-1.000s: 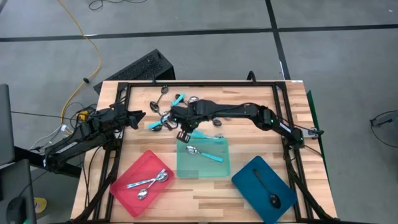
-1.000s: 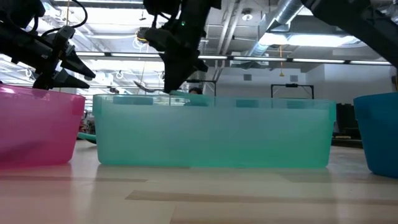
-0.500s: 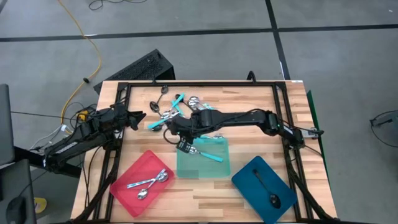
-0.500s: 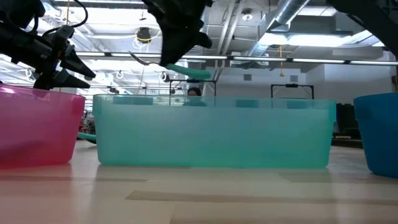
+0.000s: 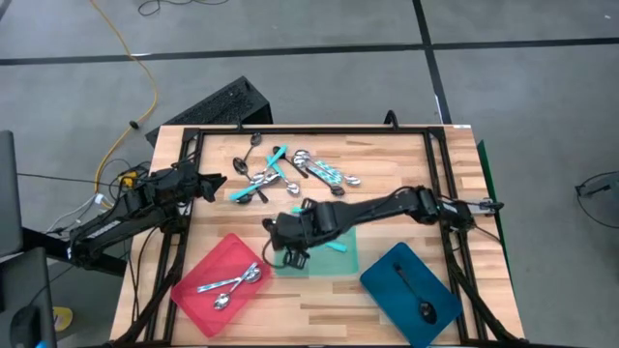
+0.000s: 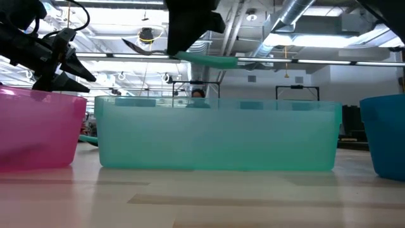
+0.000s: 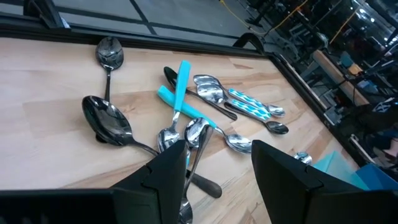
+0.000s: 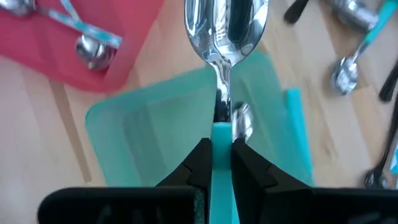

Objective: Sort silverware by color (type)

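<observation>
One turquoise-handled spoon (image 8: 225, 37) is pinched in the right tool (image 8: 219, 163), its fingers closed on the turquoise handle just behind the silver bowl. In the high view the right tool (image 5: 290, 234) hangs over the 9 o'clock edge of the teal tray (image 5: 346, 253), which already holds a matching spoon (image 5: 336, 246). The low view shows the held spoon level and well above the tray's rim.

The spoon is light, stiff and slick; a grip on the flat handle near the neck looks the surest hold, since the polished bowl would likely slip between the fingers. Released from this height it may bounce on the hard plastic, so lowering it first seems wise.

The loose pile of spoons (image 5: 290, 174) lies at 12 o'clock on the tabletop (image 5: 406, 164): shiny, turquoise-handled and dark ones overlapping, some crossed. The red tray (image 5: 198, 280) at 7 o'clock holds silver spoons; one there may have a patterned handle, though that is hard to make out. The blue tray (image 5: 387, 275) at 5 o'clock holds a dark spoon (image 5: 418, 298).

The left tool (image 7: 214, 165) waits at 9 o'clock beside the pile, fingers apart and holding nothing.
</observation>
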Tool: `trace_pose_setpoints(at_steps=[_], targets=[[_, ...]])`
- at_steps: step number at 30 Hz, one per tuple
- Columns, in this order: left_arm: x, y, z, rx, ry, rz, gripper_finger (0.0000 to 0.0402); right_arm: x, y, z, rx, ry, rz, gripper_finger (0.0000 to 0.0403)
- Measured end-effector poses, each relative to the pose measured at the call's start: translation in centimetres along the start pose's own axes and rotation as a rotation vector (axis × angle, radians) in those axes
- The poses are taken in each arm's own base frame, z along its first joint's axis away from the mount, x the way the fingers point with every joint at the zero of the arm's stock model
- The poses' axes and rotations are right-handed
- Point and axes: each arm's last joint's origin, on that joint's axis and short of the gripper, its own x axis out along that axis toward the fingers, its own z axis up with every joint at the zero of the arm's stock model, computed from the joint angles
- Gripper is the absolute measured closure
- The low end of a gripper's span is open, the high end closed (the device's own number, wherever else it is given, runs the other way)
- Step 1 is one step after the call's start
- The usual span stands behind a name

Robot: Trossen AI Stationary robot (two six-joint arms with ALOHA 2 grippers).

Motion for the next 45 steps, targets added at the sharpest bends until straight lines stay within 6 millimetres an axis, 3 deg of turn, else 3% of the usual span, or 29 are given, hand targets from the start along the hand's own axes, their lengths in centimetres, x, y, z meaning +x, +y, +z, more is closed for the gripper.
trace_pose_setpoints(at_steps=[7,22,30,34,41,45], targets=[[0.0,0.0,0.0,0.000,0.000,0.000,0.0235,-0.2,1.0,-0.5,-0.001,-0.002,0.009,0.0341],[0.0,0.0,0.0,0.001,-0.012,0.014,0.0235,-0.2,0.6,-0.9,-0.059,0.041,-0.023,0.0340],[0.0,0.1,0.1,0.006,-0.017,0.021,0.0235,1.4,-0.1,-1.9,-0.064,0.070,-0.012,0.0340],[0.0,0.1,0.1,0.006,-0.021,0.024,0.0235,1.2,-0.9,-2.9,-0.031,0.039,0.058,0.0340],[0.0,0.1,0.1,0.006,-0.040,0.046,0.0235,3.0,-2.9,-6.0,0.100,-0.056,0.212,0.0340],[0.0,0.1,0.1,0.004,-0.039,0.045,0.0235,4.0,-4.1,-7.2,0.135,-0.046,0.214,0.0340]])
